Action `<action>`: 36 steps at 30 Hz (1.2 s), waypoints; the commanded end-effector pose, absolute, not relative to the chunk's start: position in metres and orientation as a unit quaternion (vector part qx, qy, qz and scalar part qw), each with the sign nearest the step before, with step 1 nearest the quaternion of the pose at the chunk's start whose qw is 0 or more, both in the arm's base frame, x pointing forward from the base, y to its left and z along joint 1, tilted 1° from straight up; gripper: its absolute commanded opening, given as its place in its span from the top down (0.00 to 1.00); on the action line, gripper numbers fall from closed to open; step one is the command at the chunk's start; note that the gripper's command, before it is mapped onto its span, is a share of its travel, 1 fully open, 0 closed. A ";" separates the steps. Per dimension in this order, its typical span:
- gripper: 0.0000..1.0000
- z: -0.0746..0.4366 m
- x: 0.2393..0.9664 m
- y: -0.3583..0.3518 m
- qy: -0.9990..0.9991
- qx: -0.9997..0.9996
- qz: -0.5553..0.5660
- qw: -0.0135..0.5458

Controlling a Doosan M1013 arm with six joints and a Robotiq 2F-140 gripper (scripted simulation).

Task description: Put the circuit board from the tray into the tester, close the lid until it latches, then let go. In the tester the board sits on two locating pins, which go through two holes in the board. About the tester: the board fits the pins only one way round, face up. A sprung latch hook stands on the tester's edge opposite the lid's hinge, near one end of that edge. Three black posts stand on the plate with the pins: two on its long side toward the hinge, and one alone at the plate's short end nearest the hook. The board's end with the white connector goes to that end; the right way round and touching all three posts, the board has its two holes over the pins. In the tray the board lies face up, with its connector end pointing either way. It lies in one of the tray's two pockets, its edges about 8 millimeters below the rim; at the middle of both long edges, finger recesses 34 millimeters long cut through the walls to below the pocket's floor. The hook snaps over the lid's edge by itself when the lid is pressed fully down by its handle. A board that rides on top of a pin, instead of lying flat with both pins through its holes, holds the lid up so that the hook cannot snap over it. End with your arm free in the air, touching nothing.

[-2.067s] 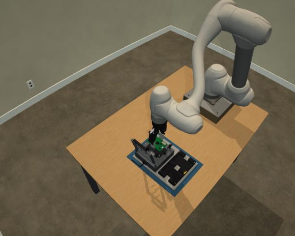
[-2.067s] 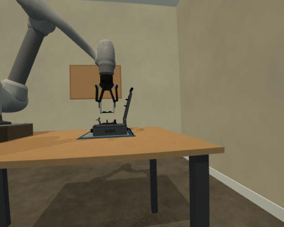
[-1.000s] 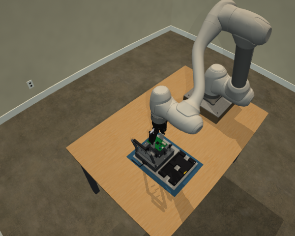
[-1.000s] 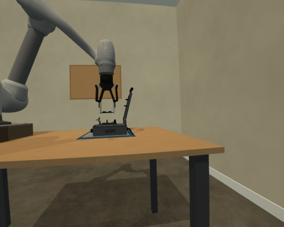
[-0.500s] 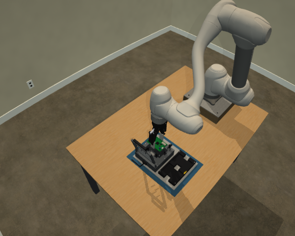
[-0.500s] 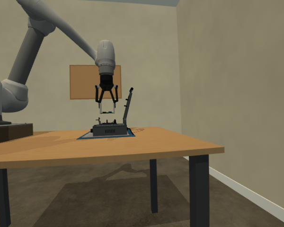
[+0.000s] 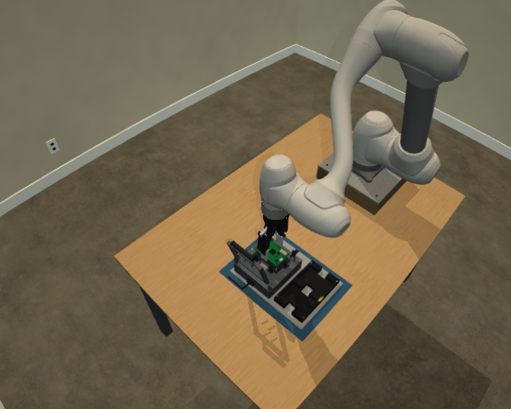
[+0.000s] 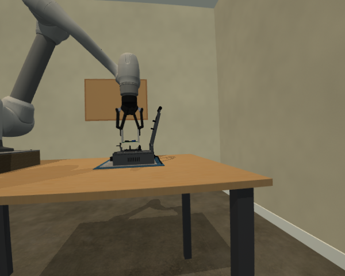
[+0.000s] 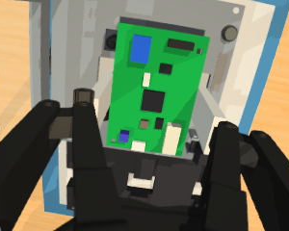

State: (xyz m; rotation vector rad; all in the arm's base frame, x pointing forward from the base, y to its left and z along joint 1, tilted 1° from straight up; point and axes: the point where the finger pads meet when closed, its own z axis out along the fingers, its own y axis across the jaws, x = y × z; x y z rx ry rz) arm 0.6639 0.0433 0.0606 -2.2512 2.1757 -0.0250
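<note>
The green circuit board is face up between the two fingertips of my gripper, which is shut on its long edges. The board looks level and hangs a little above the pins and posts of the dark grey tester, with a visible gap below it. Its white connector is at the end toward the tray and hook. The lid stands open beside my gripper. The latch hook stands on the opposite edge. The pins are too small to tell.
The black tray lies beside the tester, both its pockets without a board. Both stand on a blue-edged mat on the wooden table. The raised lid is close to one finger.
</note>
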 end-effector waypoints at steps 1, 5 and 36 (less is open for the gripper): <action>0.54 0.050 0.663 0.044 0.696 -0.718 -0.006 0.006; 0.54 0.044 0.663 0.044 0.696 -0.718 -0.006 0.006; 0.54 0.038 0.663 0.044 0.696 -0.718 -0.006 0.006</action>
